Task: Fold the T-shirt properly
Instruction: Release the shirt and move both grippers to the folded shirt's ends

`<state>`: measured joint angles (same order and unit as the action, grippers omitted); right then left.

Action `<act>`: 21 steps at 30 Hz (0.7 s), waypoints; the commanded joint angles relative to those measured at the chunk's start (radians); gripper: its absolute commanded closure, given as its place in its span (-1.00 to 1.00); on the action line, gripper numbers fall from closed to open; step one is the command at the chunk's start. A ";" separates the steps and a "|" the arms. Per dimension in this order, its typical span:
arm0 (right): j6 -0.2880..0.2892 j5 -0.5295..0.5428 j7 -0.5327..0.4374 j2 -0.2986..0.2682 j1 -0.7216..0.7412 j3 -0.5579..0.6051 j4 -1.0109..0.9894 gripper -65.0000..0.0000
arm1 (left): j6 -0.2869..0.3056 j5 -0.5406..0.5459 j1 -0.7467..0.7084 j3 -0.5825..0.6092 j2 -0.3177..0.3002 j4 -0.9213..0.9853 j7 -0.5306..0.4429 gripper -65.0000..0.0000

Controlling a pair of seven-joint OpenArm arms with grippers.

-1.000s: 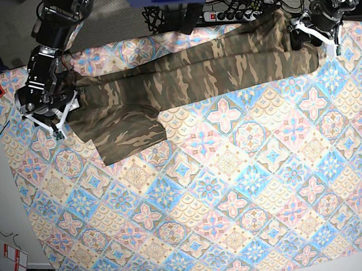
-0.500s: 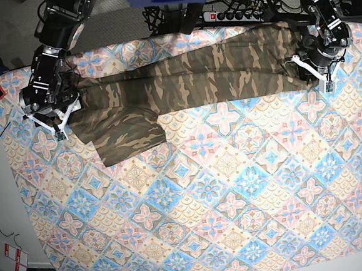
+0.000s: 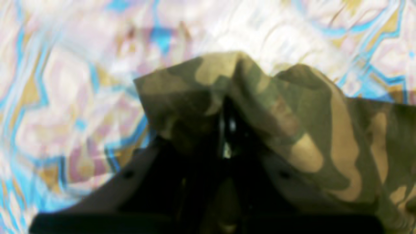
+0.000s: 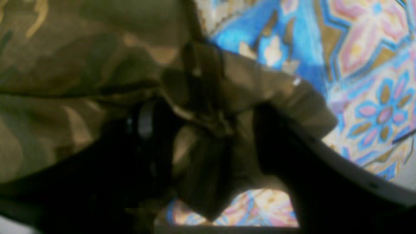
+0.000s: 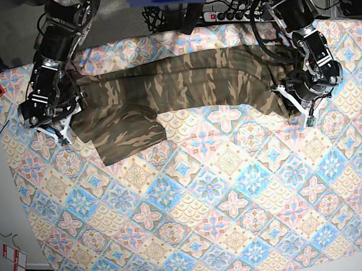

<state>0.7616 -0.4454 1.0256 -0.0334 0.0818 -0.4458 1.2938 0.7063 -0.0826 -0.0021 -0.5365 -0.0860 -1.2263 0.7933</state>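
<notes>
Shirt: a large short-sleeved T-shirt [image 5: 183,85] of soft olive, brown and tan camouflage cloth lies stretched in a long band along the far edge of the counter, reaching from near the far left corner to the right side in the base view.
Sleeve: one flap of the shirt hangs toward the viewer at the left end, lying flat on the cloth below the main band.
Covering: a pastel blue-pink patterned tablecloth [image 5: 236,194] with flower tiles is spread over the counter, and the shirt rests directly on it.
Left tool: the left tool [image 5: 298,99] sits at the shirt's right end, near the counter's right edge; its black fingers are pressed together on a raised peak of the camouflage fabric, which bunches up around them in the left wrist view [image 3: 227,130].
Right tool: the right tool [image 5: 49,117] is at the shirt's left end, close to the counter's left edge; the right wrist view [image 4: 208,123] shows its dark fingers set apart with a thick wad of folded fabric gripped between them.
Cloth at the grips: the fabric is gathered and wrinkled at both ends, smoother across the middle.
Background: black cables and a power strip [image 5: 234,13] lie beyond the far edge.
</notes>
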 commanded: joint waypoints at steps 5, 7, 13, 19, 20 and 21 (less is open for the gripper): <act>-0.063 0.013 -0.109 0.023 -0.003 0.006 -0.046 -0.23 | -0.008 -0.061 0.087 0.013 -0.028 0.027 0.110 0.98; -0.063 0.015 -0.115 -0.009 0.052 -0.014 -0.073 -0.24 | -0.008 -0.064 0.156 0.011 -0.054 0.039 0.153 0.98; -0.063 0.013 -0.113 -0.047 0.163 -0.137 -0.219 -0.23 | -0.008 -0.055 0.276 0.013 -0.126 0.151 0.170 0.98; -0.063 0.013 -0.136 -0.053 0.206 -0.152 -0.274 -0.23 | -0.008 -0.067 0.357 0.013 -0.183 0.282 0.090 0.98; -0.063 0.013 -0.141 -0.066 0.215 -0.152 -0.282 -0.23 | -0.008 -0.064 0.376 0.011 -0.191 0.303 0.093 0.98; -0.063 0.013 -0.146 -0.073 0.224 -0.153 -0.294 -0.23 | -0.008 -0.062 0.400 0.009 -0.200 0.325 0.093 0.98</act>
<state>0.7429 -0.4122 0.9195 -0.1089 0.3000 -0.6022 1.0145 0.7078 -0.1543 0.3573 -0.5259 -0.2672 -0.8883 0.9054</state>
